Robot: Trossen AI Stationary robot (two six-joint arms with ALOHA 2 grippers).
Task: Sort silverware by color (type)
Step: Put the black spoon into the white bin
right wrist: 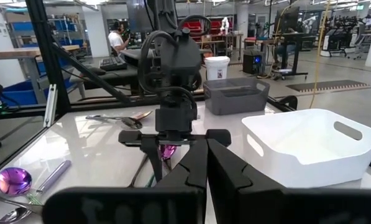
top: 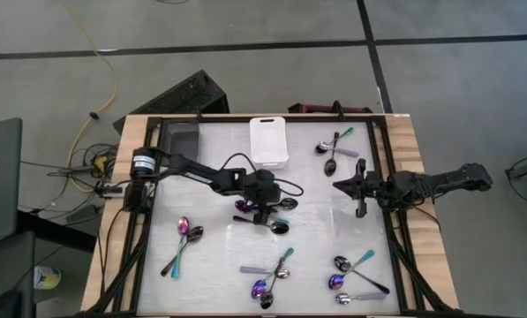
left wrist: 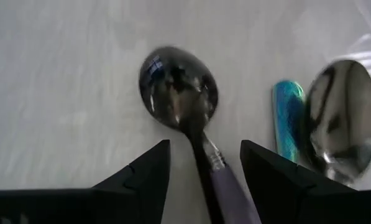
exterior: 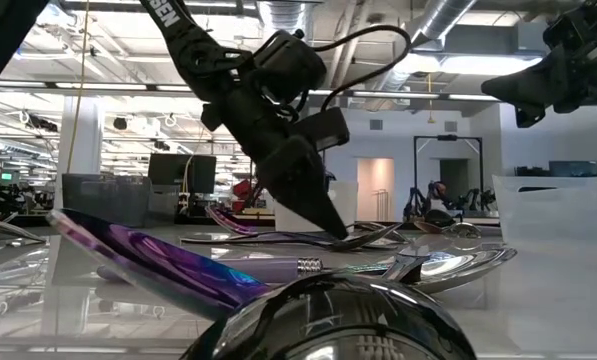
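Left gripper straddling purple-handled spoon at table centre, fingers apart. Right gripper hovering, fingers together.

White table top, light wood edge strips. White bin; dark grey bin. Both arms black: left gripper, right gripper. Spoon between left fingers: glossy dark bowl, lilac handle. Neighbouring spoon: mirror silver bowl, beside iridescent teal handle. Scattered spoons: purple iridescent, black, silver. Yellow cable on grey floor.
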